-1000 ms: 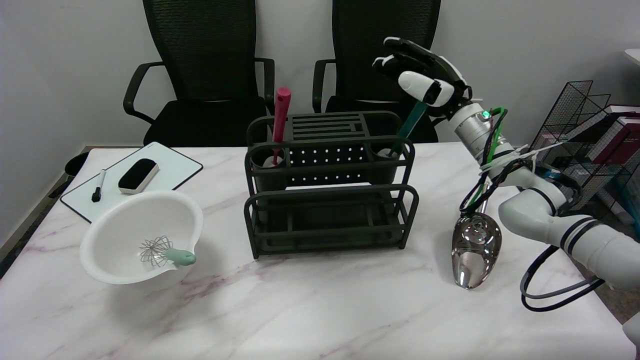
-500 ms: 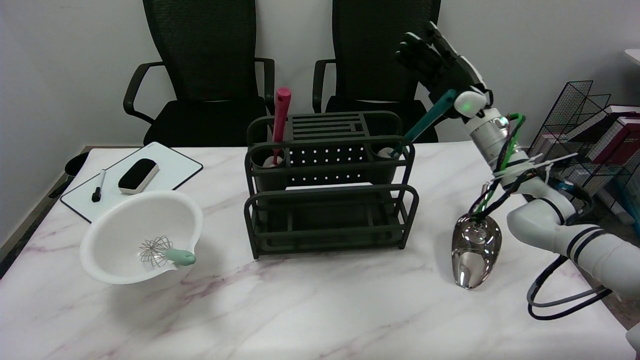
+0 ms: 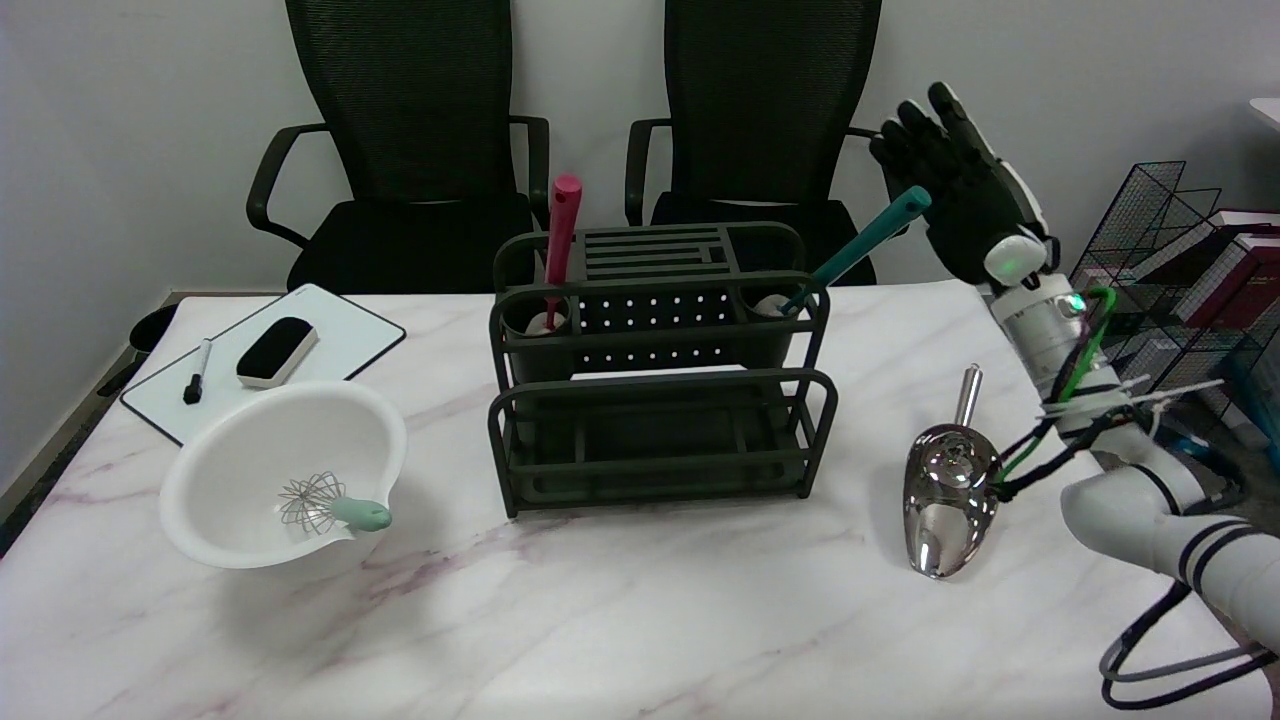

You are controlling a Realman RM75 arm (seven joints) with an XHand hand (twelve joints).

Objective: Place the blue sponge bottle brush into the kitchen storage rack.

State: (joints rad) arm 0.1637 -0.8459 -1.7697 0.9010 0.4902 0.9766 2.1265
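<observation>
head view, brush (image 3: pixel 862 248) leaning in rack (image 3: pixel 655 400) cup, right hand (image 3: pixel 962 195) empty, fingers apart

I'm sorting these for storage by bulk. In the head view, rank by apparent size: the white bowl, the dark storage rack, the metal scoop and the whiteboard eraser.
1. storage rack
2. white bowl
3. metal scoop
4. whiteboard eraser

The eraser lies farther from the camera than the scoop, so that last gap may be overstated.
</observation>
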